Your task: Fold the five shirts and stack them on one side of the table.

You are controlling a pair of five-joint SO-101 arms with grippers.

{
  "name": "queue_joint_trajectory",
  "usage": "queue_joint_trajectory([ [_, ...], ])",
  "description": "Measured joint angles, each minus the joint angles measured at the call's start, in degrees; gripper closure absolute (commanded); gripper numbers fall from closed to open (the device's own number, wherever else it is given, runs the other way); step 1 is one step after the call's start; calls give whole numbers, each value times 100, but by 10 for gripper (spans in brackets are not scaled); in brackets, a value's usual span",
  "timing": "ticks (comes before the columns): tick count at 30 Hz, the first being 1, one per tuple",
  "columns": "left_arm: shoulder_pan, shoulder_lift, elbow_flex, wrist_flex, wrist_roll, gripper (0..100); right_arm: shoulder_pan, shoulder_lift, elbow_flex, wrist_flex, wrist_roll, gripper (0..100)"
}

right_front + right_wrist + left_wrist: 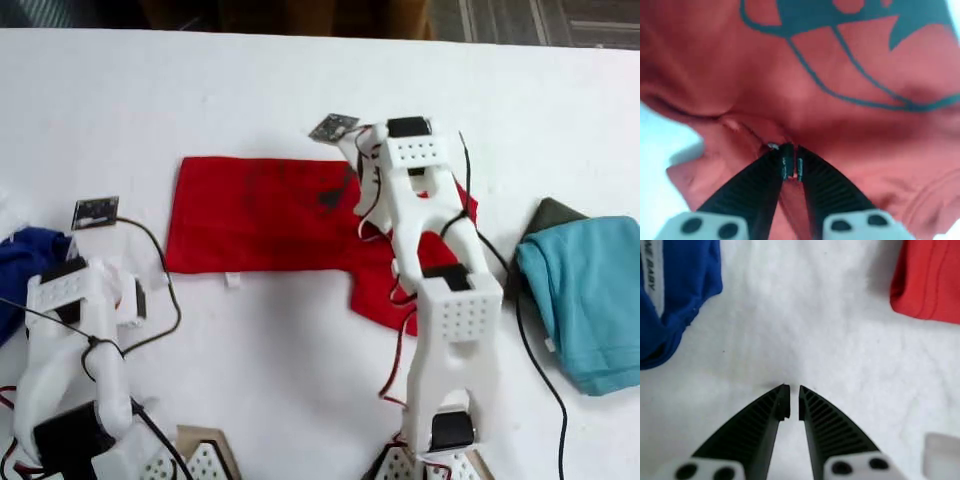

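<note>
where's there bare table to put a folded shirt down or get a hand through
Widest bare stretch: the far strip of table beyond the red shirt. Another lies on the red shirt's near side, between left arm and right arm. Crowded: the right side with the teal shirt, and the left edge by the blue shirt and left gripper.

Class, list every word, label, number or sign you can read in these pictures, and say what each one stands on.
On the blue shirt: dark lettering along a white strip, cut off at the picture's edge, so it cannot be read whole.
On the red shirt: a dark graphic, with no letters that can be made out.
At the red shirt's hem: a small white tag, too small to read.
</note>
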State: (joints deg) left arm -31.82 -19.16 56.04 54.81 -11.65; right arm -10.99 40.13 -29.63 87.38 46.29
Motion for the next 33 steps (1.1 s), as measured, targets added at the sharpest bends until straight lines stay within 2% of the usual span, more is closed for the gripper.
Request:
queue_joint_trajectory([
  [5, 0, 0, 0, 0, 0, 941, 0, 563, -1160, 387, 0, 969],
  [12, 0, 0, 0, 0, 0, 941, 0, 862, -2497, 1257, 0, 762],
  [18, 0, 0, 0, 0, 0, 941, 246, 791, -2593, 1266, 0, 759],
  [20, 0, 0, 0, 0, 0, 941, 387, 563, -2523, 1266, 0, 783],
  [21, 0, 0, 0, 0, 0, 941, 457, 396, -2391, 1266, 0, 827],
  [23, 0, 0, 0, 0, 0, 941, 624, 35, -1952, 1266, 0, 980],
  [24, 0, 0, 0, 0, 0, 941, 695, -132, -1670, 1266, 0, 989],
  [26, 0, 0, 0, 0, 0, 941, 853, -431, -1081, 1266, 0, 943],
  [28, 0, 0, 0, 0, 0, 941, 1011, -651, -519, 1266, 0, 988],
  [33, 0, 0, 0, 0, 0, 941, 1275, -765, 334, 1240, -18, 981],
])
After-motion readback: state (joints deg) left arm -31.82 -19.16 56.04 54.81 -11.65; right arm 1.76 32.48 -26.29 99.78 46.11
